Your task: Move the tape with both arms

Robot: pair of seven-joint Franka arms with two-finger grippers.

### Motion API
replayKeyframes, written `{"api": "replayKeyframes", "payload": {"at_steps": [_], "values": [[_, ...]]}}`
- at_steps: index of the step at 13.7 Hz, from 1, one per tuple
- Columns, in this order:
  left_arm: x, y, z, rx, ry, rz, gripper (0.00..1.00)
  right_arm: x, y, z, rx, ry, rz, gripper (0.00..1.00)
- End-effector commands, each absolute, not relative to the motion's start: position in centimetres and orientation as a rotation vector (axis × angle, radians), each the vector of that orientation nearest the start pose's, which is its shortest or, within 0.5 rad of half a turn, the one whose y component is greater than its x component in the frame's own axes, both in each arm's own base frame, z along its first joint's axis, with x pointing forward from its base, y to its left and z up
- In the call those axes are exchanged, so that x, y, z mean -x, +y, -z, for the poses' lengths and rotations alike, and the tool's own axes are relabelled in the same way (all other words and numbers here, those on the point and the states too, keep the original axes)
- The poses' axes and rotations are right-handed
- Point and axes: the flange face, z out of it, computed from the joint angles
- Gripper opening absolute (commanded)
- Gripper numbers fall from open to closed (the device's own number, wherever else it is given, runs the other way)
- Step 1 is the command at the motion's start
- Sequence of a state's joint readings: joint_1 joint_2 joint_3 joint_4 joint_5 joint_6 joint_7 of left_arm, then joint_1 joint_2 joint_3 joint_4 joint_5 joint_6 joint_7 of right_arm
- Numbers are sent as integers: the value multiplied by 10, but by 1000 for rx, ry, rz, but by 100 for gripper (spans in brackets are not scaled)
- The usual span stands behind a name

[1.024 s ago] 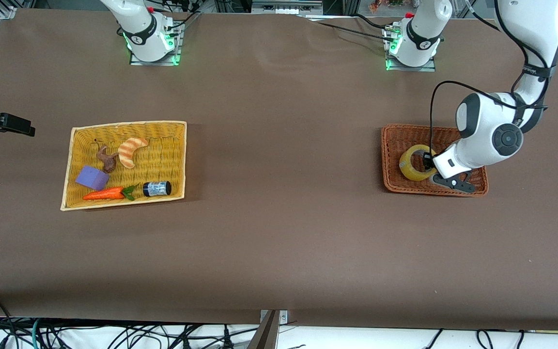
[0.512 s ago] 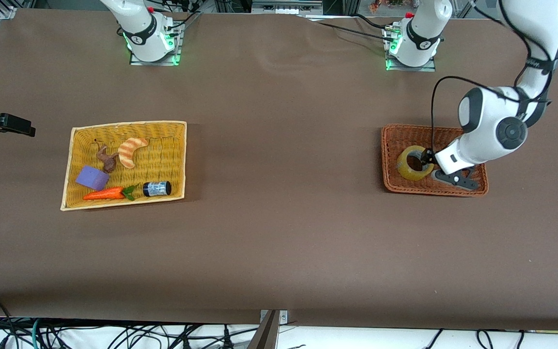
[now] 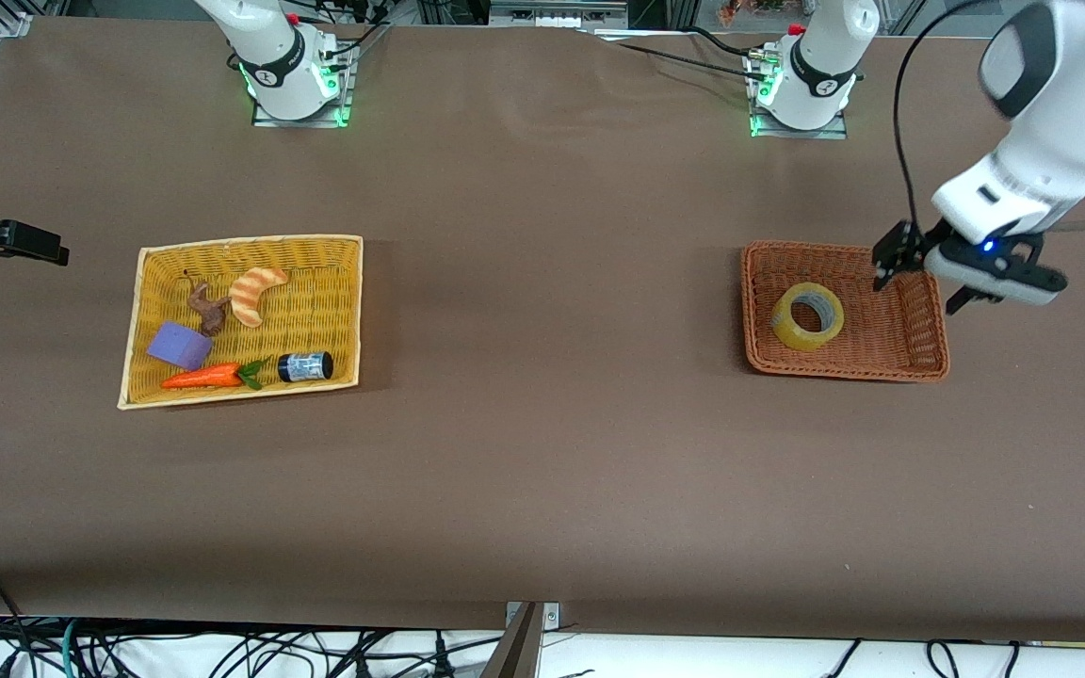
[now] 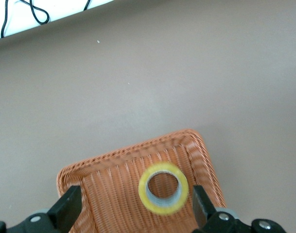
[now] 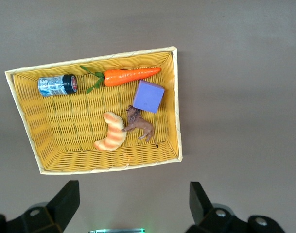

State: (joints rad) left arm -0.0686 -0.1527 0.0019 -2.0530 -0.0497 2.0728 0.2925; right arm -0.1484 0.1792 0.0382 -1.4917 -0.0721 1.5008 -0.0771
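Now that the left gripper (image 3: 929,282) has let go and risen, the front view shows it with jaws wide and empty over the edge of the brown basket (image 3: 919,311) at the left arm's end of the table, where a second ago it was down in the basket, shut on the tape (image 3: 807,316). That roll now lies flat in the basket, free of any grip, so the transfer looks finished. From the left wrist view, the tape (image 4: 163,189) sits in the brown basket (image 4: 109,194) with both open fingers (image 4: 66,209) clear of it. From the right wrist view, the waiting right gripper (image 5: 132,204) hangs wide open over the table beside the yellow basket (image 5: 174,97), which holds a croissant (image 5: 111,138), carrot (image 5: 130,76) and jar (image 5: 56,85).
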Motion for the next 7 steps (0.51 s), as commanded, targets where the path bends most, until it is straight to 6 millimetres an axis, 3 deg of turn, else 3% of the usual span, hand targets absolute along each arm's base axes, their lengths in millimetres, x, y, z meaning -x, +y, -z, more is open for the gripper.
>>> {"api": "replayKeyframes", "payload": {"at_steps": [1,3,4,7], "values": [[-524,-44,-587,3130,467,150,100,-591,-75,-556,3160,31,-281,100],[-516,-58,-606,3148,378,65,100,-591,-75,-555,3159,31,-283,100],[-513,-60,-606,3153,331,29,100,-591,-75,-555,3159,31,-283,100],[-516,-46,-601,3165,246,15,100,-591,-75,-555,3159,31,-283,100]]}}
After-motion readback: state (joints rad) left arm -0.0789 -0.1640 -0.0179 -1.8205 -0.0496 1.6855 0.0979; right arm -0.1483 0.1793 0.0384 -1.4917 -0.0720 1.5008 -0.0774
